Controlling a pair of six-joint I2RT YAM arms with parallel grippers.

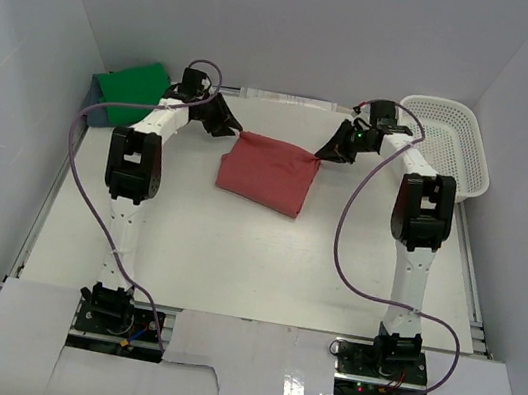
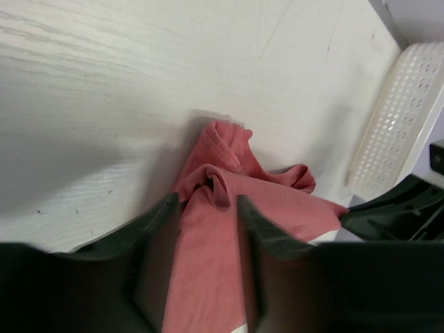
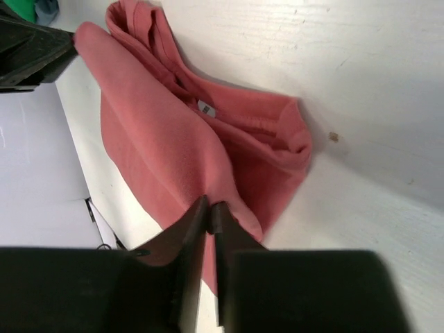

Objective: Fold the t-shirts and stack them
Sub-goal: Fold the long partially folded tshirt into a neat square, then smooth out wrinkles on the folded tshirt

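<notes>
Brick-red t-shirt, dusty soft cloth, short-sleeved (image 1: 268, 173): lies folded to a rough rectangle on the far half of the table, between the two grippers, with one far corner at each.

Left gripper (image 2: 208, 208): jaws stand partly apart at the shirt's far left corner. Bunched red cloth runs up between the fingers (image 2: 165, 211). I cannot tell whether the pads press the cloth or merely flank it.

Right gripper (image 3: 207, 211): jaws nearly together, only a sliver between the tips, pinching a thin fold of the brick-red t-shirt at its far right corner. The cloth drapes from the tips down to the table. A small white neck label (image 3: 203, 106) shows at the collar.

Bright green cloth t-shirt (image 1: 133, 84): folded, in the far left corner of the table, close to the walls.

Blue-grey cloth t-shirt (image 1: 101, 113): only an edge shows from under the green one, so the green one lies on top.

White plastic lattice basket (image 1: 452, 148): rounded rectangle in the far right corner, standing upright by the right wall. It sits just beyond the right gripper. All three shirts lie on the table outside it, the green and blue-grey pair well apart from it.

Table (image 1: 233, 263): white with faint wood grain and a few small specks. Plain white walls close it in on the left, far and right sides. White sheets (image 1: 246, 367) cover the near edge around the arm bases. A purple cable (image 1: 73, 156) loops beside each arm.
</notes>
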